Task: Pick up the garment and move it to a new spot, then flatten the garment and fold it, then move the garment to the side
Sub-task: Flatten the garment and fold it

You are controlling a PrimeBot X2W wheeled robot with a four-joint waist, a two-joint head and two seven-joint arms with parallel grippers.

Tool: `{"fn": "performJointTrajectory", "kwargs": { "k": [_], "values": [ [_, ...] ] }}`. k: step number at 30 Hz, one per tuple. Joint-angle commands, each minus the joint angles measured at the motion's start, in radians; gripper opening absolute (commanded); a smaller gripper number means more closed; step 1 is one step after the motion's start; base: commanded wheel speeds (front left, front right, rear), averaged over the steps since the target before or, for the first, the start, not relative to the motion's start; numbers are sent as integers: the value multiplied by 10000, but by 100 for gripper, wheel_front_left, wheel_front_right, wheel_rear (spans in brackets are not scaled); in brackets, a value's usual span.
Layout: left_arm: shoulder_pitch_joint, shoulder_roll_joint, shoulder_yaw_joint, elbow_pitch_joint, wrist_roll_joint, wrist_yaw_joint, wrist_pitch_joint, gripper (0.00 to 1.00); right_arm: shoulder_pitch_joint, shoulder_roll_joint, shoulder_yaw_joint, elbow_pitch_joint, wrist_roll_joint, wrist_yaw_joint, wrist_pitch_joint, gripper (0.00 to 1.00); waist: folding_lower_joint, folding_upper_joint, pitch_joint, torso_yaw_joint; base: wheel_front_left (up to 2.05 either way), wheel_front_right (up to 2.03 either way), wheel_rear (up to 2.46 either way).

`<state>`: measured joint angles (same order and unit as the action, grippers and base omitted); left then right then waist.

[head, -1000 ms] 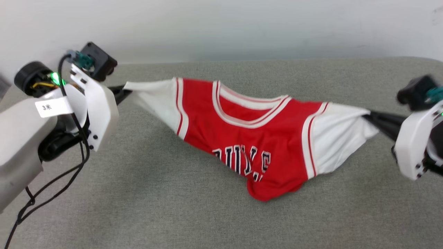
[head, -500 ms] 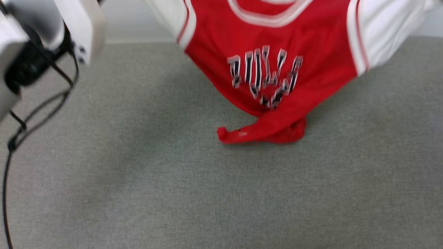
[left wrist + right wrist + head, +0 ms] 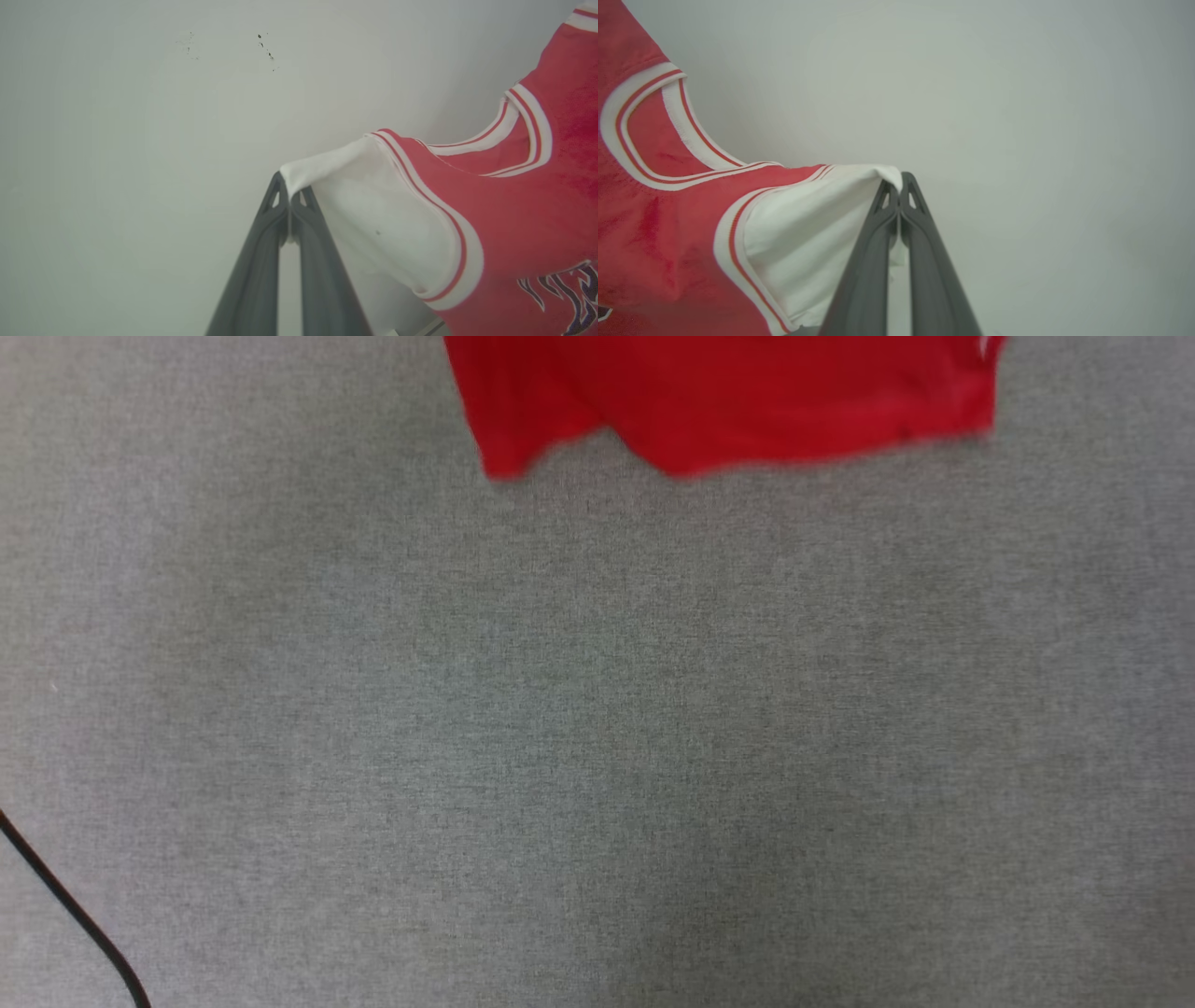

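One red jersey (image 3: 728,401), two hands: the left hand (image 3: 289,193) is pressed together on the tip of one white sleeve and the right hand (image 3: 899,184) pinches the other, with a pale wall (image 3: 140,116) behind. The wrist views show striped trim and some black lettering. The head view shows the red hem at the far edge of the grey surface (image 3: 597,728) and one black cable (image 3: 70,919) near left
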<state>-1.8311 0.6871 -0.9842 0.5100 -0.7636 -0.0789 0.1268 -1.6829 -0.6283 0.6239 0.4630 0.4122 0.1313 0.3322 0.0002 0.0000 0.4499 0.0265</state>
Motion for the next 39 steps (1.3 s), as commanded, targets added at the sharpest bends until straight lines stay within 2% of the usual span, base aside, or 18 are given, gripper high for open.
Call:
{"fn": "performJointTrajectory", "kwargs": {
  "k": [1, 10, 17, 21, 29, 34, 39],
  "values": [
    [-359, -35, 120, 192, 51, -60, -112, 0, -357, 133, 62, 237, -102, -10, -91, 0, -2, 0, 212, 62, 0, 0, 0],
    [-1475, -300, 349, 1531, 31, -350, -1092, 0, -2452, 784, 640, 1755, -604, -10, -794, 0, -2, 0, 818, 232, 0, 0, 0],
    [-701, -566, 61, 2349, -294, -469, -1786, 0, -2290, 1184, 1538, 2893, -516, -10, -1597, 0, -2, 0, 1050, 303, 0, 0, 0],
    [269, -708, -174, 2686, -627, -493, -2204, 0, -1564, 1415, 2059, 3341, -215, -10, -2139, 0, -2, 0, 913, 250, 0, 0, 0],
    [3473, -846, -700, 2805, -1379, -497, -3301, 0, 1161, 1601, 2993, 3603, 859, -10, -3372, 0, -2, 0, 27, 148, 0, 0, 0],
    [5722, -893, -933, 2457, -1776, -403, -3691, 0, 3289, 997, 3633, 2981, 1650, -10, -3838, 0, -2, 0, -710, 228, 0, 0, 0],
    [7932, -604, -1059, 1670, -2038, 86, -3860, 0, 5389, 357, 3938, 2324, 2228, -10, -4196, 0, -2, 0, -1485, 196, 0, 0, 0]
  ]
}}
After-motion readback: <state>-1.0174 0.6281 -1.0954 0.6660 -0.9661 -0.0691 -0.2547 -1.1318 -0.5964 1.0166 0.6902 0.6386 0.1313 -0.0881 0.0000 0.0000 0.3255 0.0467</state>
